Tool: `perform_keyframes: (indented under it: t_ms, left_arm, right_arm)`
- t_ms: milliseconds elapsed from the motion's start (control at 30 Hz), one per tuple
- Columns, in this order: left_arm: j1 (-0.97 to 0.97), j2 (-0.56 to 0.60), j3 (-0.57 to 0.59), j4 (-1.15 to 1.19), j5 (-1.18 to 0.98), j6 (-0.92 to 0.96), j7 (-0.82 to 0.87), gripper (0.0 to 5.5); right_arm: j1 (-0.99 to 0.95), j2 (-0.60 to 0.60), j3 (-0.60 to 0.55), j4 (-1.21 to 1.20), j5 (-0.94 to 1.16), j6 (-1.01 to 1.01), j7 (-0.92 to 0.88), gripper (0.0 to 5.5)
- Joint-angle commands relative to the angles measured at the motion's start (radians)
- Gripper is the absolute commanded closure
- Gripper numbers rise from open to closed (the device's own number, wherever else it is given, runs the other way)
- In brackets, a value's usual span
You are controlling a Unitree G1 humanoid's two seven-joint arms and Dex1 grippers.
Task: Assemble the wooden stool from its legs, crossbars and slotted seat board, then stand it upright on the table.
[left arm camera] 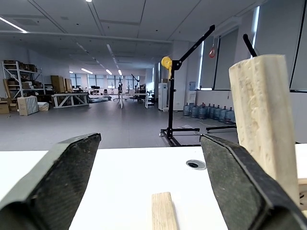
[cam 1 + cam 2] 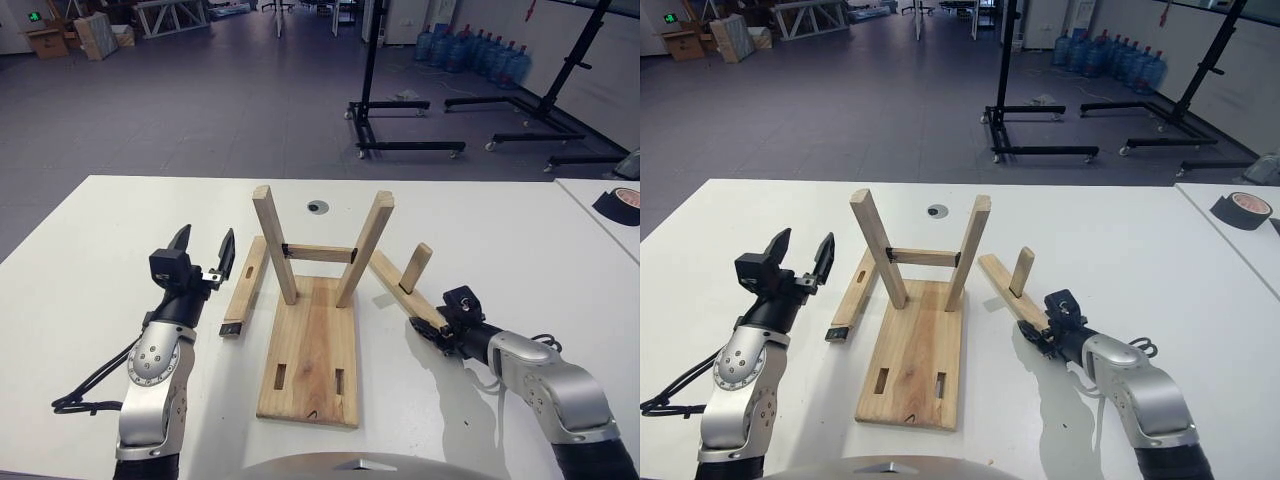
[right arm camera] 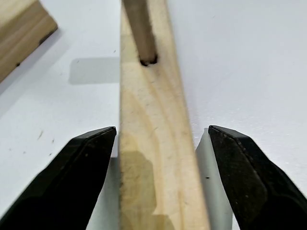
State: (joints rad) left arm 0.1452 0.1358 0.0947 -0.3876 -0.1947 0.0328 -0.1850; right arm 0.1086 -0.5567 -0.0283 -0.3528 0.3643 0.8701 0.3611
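Observation:
The slotted seat board [image 2: 312, 350] lies flat mid-table. Two legs [image 2: 275, 243] [image 2: 365, 248] stand tilted in its far end, joined by a crossbar [image 2: 320, 253]. A loose leg [image 2: 245, 285] lies just left of the board. To the right lies another leg [image 2: 395, 285] with a short crossbar [image 2: 416, 267] sticking up from it. My right gripper [image 2: 425, 325] is open at table level, and its fingers [image 3: 81, 167] straddle that leg's near end [image 3: 156, 134] with small gaps on both sides. My left gripper [image 2: 205, 240] hangs open and empty above the table, left of the loose leg [image 1: 164, 211].
A black tape roll [image 2: 620, 205] rests on the neighbouring table at the far right. A round cable hole [image 2: 318, 207] sits behind the stool parts. A black cable [image 2: 85, 395] loops by my left arm. Wheeled black stands [image 2: 400, 110] are on the floor beyond.

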Motion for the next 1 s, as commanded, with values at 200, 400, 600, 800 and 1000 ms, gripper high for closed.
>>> perform_keyframes:
  t_ms: [200,400,600,800,1000]
  left_arm:
    - [-0.003,-0.01,0.013,0.007,-0.02,-0.003,0.003,1.69]
    - [-0.017,0.0,0.008,0.008,-0.014,-0.008,-0.007,1.69]
    - [-0.019,0.003,-0.004,-0.02,-0.096,0.013,-0.065,1.69]
    - [-0.011,0.013,0.018,-0.169,-0.493,0.182,-0.166,1.69]
    - [-0.001,0.082,0.008,-0.272,-0.785,0.32,-0.244,1.69]
  right_arm:
    - [-0.008,-0.055,0.057,0.007,-0.024,0.082,0.058,2.94]
    - [-0.024,0.011,0.0,0.017,0.058,0.215,0.049,3.46]
    - [-0.136,0.078,-0.108,0.053,0.095,0.135,0.04,3.46]
    - [-0.439,0.117,-0.394,0.168,0.314,-0.003,0.097,3.46]
    - [-0.635,0.144,-0.506,0.052,0.78,0.073,0.112,3.46]
